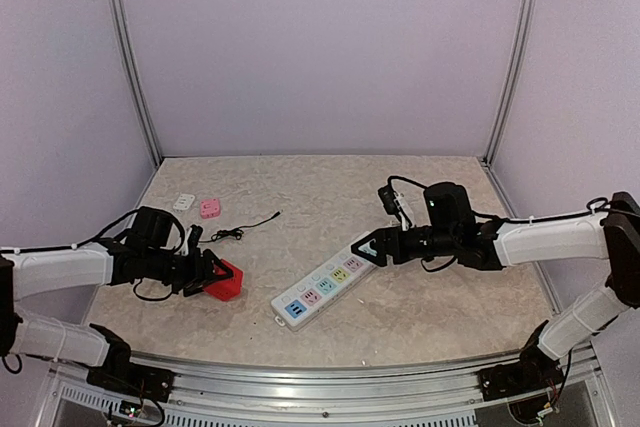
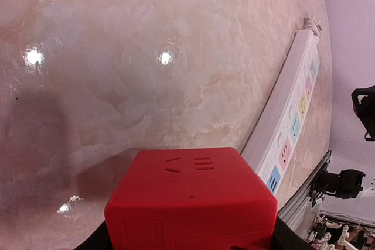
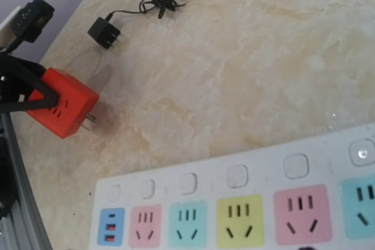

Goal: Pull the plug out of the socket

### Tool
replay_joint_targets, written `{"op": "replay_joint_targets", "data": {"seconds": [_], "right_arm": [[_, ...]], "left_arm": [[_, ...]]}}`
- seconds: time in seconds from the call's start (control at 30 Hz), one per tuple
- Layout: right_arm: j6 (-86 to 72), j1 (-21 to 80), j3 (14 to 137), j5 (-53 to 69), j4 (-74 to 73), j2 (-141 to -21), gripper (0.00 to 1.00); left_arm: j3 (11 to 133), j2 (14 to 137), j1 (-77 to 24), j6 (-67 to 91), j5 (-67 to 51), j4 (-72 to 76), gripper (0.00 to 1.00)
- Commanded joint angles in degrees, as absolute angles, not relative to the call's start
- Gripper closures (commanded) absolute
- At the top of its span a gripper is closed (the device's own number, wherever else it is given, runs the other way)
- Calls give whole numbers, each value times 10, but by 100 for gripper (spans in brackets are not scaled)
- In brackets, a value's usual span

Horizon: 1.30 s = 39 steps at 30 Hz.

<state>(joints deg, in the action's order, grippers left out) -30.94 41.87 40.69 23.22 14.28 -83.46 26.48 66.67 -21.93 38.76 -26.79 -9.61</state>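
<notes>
Socket (image 1: 320,292) lies flat near the middle of the table (image 1: 443,171), long and white, with blue, pink, green and yellow faces. The red plug (image 1: 228,285) is off it, well away to the left, with its metal pins bare. The left gripper (image 1: 214,276) squeezes the red plug tight between its black fingers (image 3: 23,89). The right gripper (image 1: 368,247) sits at the far end of the socket, fingers wide apart, holding nothing. A small black charger (image 3: 105,32) lies farther back.
</notes>
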Motion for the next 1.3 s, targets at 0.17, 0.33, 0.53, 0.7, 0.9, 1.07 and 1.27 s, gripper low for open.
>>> {"op": "replay_joint_targets", "data": {"seconds": [0.17, 0.33, 0.53, 0.7, 0.9, 1.07, 1.27], "right_arm": [[-318, 421, 401, 244, 161, -847, 22], [-315, 421, 401, 241, 156, -846, 22], [-315, 421, 403, 242, 155, -846, 22], [-314, 421, 405, 243, 153, -846, 22], [-312, 421, 404, 240, 148, -842, 22], [-307, 421, 404, 236, 139, -838, 21], [-304, 420, 400, 225, 130, -826, 20]], "left_arm": [[267, 706, -216, 390, -274, -77, 54], [266, 725, -214, 389, -284, -68, 48], [275, 708, -212, 382, -247, -97, 14], [293, 686, -205, 374, -214, -136, 3], [318, 668, -204, 364, -189, -157, 1], [354, 645, -210, 341, -161, -186, 1], [458, 655, -333, 270, -56, -257, 1]]}}
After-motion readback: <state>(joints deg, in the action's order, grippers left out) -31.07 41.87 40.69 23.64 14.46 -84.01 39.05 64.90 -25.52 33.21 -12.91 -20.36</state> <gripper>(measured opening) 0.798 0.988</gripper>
